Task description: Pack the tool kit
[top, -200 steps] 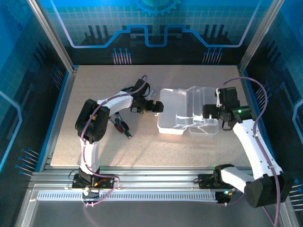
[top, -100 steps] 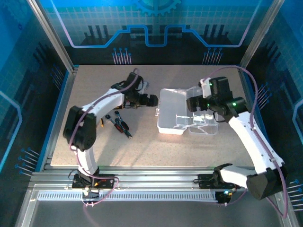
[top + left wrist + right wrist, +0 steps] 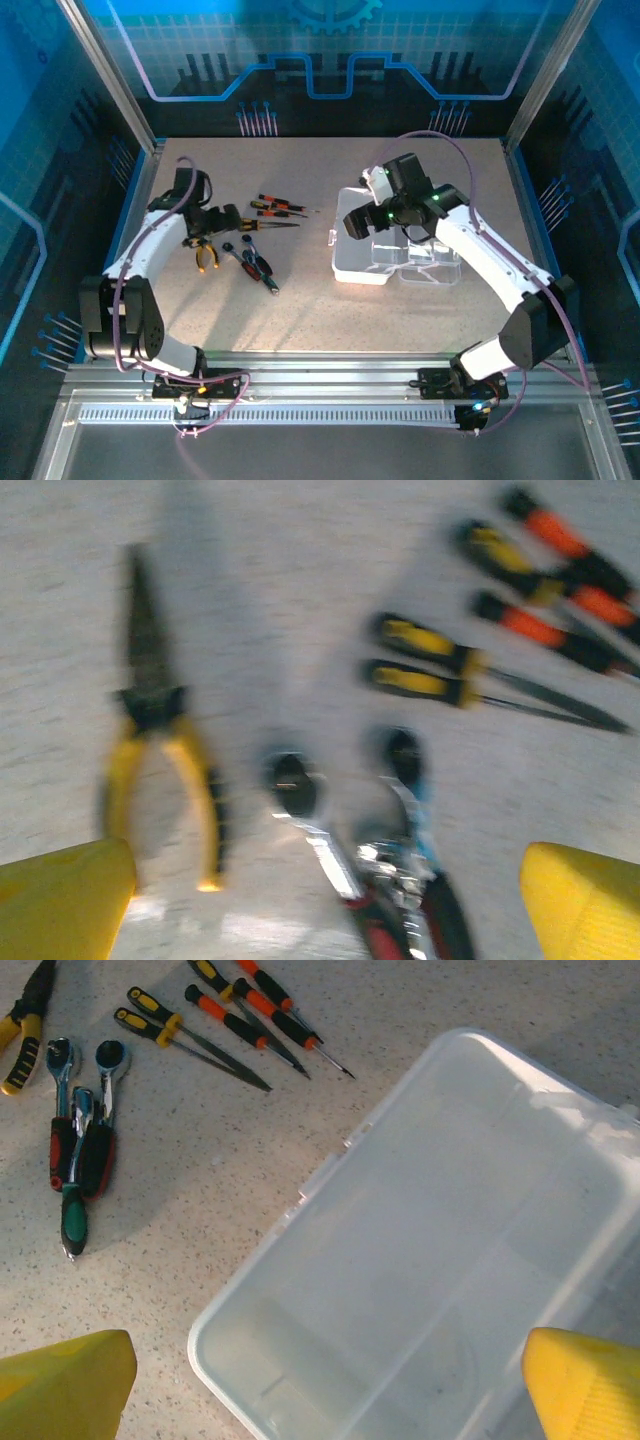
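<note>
Case (image 3: 360,262) is lying open on the table (image 3: 400,310), right of centre. You are seeing the right gripper (image 3: 325,1385) hovering over it, spread wide and empty. The left gripper (image 3: 322,905), likewise wide, is hanging above the pliers (image 3: 160,740) and screwdrivers (image 3: 430,655).

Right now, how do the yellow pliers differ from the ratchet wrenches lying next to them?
The pliers have two spread yellow handles and a pointed dark nose; the ratchet wrenches each have one straight handle, red or green, and a round metal head. The pliers lie alone; the ratchet wrenches lie bunched side by side. Both rest on the table, outside the clear case.
</note>
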